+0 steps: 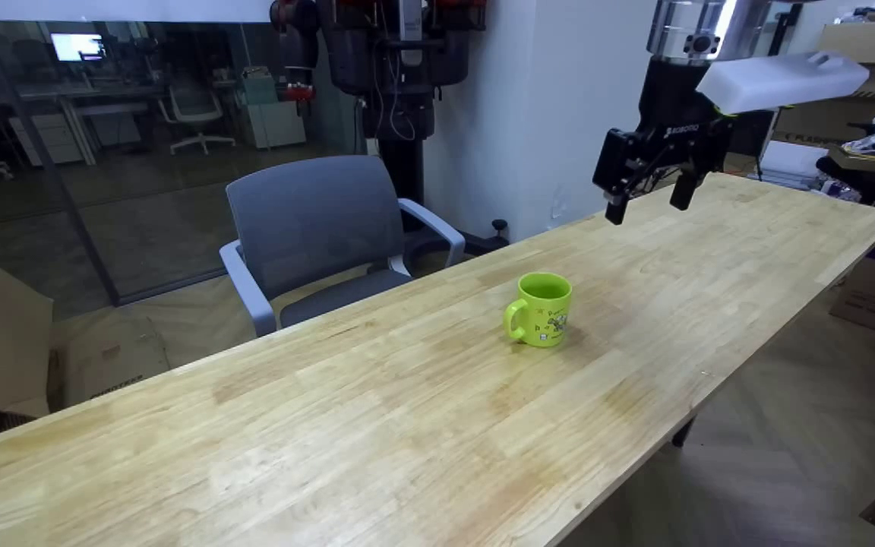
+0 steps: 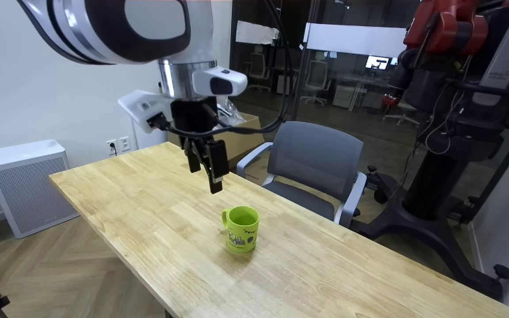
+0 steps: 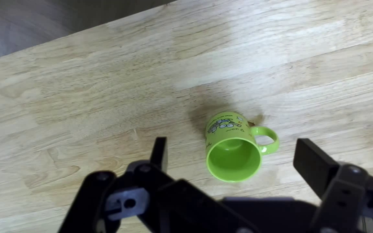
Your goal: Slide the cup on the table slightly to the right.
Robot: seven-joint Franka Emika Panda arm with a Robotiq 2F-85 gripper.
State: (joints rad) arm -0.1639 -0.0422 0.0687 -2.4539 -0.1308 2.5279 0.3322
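Nearest in the wrist view, the empty hand (image 3: 232, 153) hangs spread wide, its exact height hard to judge, apart from the green cup (image 2: 242, 234) upright on the surface (image 1: 377, 433), so approach seems the step, lowering around the cup next.

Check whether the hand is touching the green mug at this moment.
Apart. In both exterior views, the open hand hangs in the air, and a stretch of the table shows between it and the green mug.
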